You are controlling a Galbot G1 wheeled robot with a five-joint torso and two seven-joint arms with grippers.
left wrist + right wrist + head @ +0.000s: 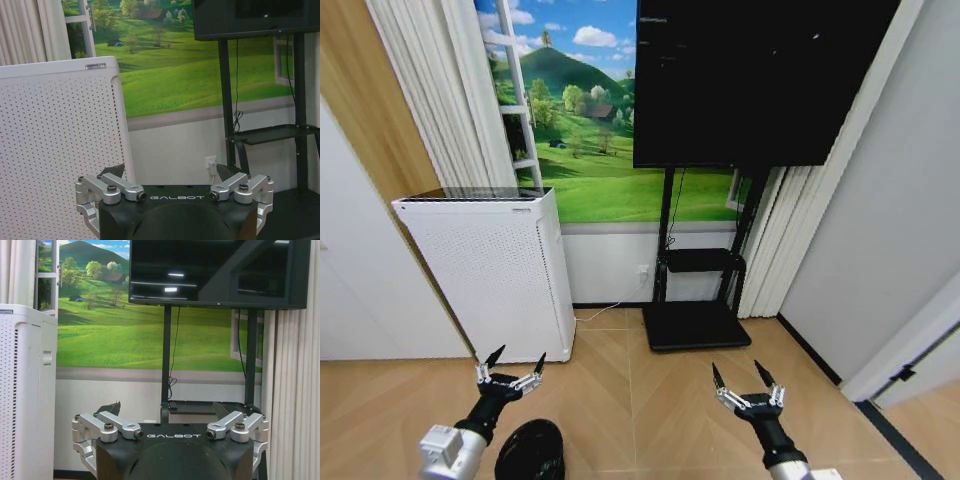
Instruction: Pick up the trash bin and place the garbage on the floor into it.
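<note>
Left end effector (pixel 512 362): we record it held low over the wooden floor (pixel 650 400), its dark pointed fingers spread wide, nothing between them; in the left wrist view the same end effector (pixel 170 175) faces the white perforated appliance (pixel 55 150) and the wall behind it, jaws apart and empty.

Right end effector (pixel 745 377): we note it at like height on the robot's right, fingers likewise splayed wide and holding nothing; in the right wrist view this end effector (pixel 167 409) points toward the black TV stand (pixel 166 365) and the dark screen (pixel 215 270) above it.

Trash bin (pixel 531 450): small, round, black, lined with a crinkly black bag; it stands on the floor just below and slightly to the right of the left end effector, close beside that arm's wrist, not touching the fingers; it is well apart from the right end effector, between the two arms but far nearer the left.

Surroundings: the white perforated appliance (pixel 495 270) stands just beyond the left end effector against the wall; the TV stand base (pixel 695 322) lies ahead of the right end effector; a meadow mural (pixel 590 150) covers the wall behind; pale curtains (pixel 440 90) hang at the left.
</note>
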